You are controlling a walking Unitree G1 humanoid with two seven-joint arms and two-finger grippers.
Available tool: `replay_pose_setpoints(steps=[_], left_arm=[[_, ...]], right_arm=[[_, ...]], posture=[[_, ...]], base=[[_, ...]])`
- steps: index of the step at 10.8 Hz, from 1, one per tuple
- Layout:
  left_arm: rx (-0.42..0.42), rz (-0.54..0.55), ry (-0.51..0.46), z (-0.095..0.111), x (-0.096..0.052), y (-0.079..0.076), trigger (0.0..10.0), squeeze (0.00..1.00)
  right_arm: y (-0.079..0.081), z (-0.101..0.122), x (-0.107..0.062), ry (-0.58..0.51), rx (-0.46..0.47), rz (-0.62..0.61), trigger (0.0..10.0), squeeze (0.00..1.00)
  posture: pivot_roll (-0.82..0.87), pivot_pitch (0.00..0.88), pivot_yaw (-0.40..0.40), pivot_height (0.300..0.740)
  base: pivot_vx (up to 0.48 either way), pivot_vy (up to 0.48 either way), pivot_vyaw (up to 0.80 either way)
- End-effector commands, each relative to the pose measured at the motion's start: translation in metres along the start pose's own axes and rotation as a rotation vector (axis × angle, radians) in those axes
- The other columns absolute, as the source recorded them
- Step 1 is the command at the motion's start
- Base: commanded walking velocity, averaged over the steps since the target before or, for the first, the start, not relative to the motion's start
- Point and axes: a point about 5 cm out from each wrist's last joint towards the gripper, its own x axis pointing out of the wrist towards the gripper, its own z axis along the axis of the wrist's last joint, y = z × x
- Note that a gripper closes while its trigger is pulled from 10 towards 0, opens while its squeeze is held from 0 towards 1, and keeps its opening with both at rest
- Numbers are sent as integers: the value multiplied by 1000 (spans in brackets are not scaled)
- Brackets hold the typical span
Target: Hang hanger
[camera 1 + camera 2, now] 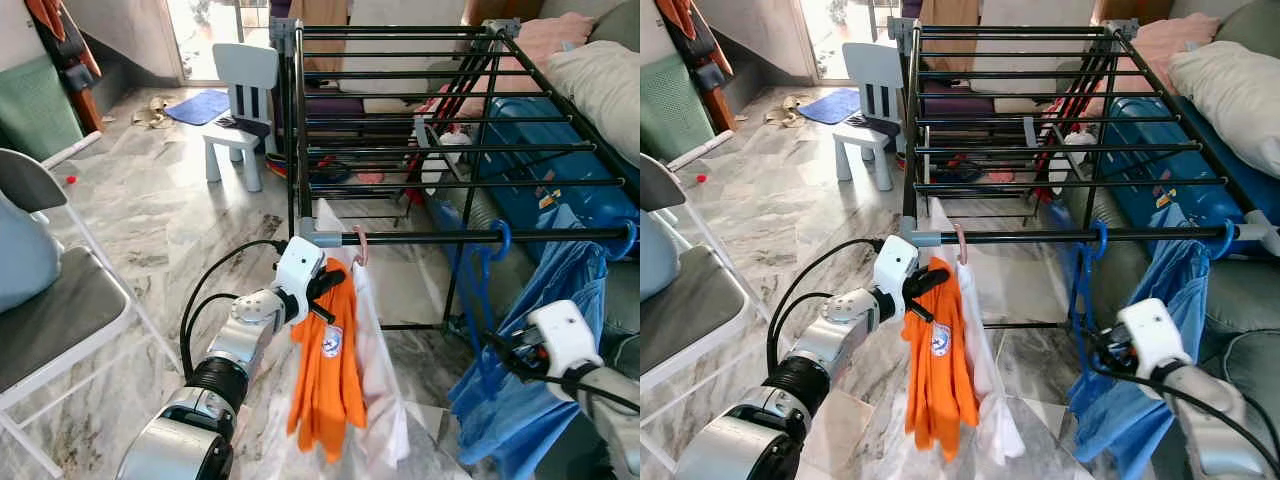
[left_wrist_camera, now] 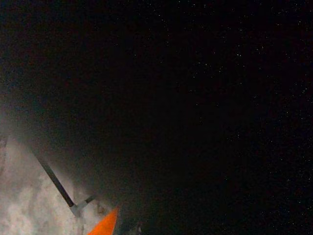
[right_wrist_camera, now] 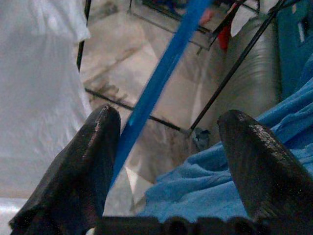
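An orange shirt [image 1: 325,370] on a hanger hangs at the front rail [image 1: 430,238] of a black drying rack. Its pink hook [image 1: 360,244] sits over the rail beside the corner joint. My left gripper [image 1: 326,288] is open at the hanger's near shoulder, in front of the orange cloth. A white garment [image 1: 385,390] hangs right behind the shirt. Further right a blue hanger [image 1: 478,290] and a blue garment [image 1: 545,330] hang from the same rail. My right gripper [image 3: 168,147] is open below them, and the blue hanger's bar [image 3: 161,78] passes between its fingers [image 3: 93,152], close to one.
A white child's chair [image 1: 243,90] stands left of the rack's far end. A grey folding chair [image 1: 50,300] is at my left. Blue cases [image 1: 540,150] and a sofa with cushions [image 1: 600,80] line the rack's right side. A blue mat [image 1: 198,105] lies by the doorway.
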Motion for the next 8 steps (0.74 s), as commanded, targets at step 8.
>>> replay_pose_setpoints(steps=[8], left_arm=[[15,0,-7,5,3,-2,10000,0]], right_arm=[[-4,3,15,-1,-51,-48,4902,0]], posture=[[-15,3,-21,740]], base=[[0,0,0]])
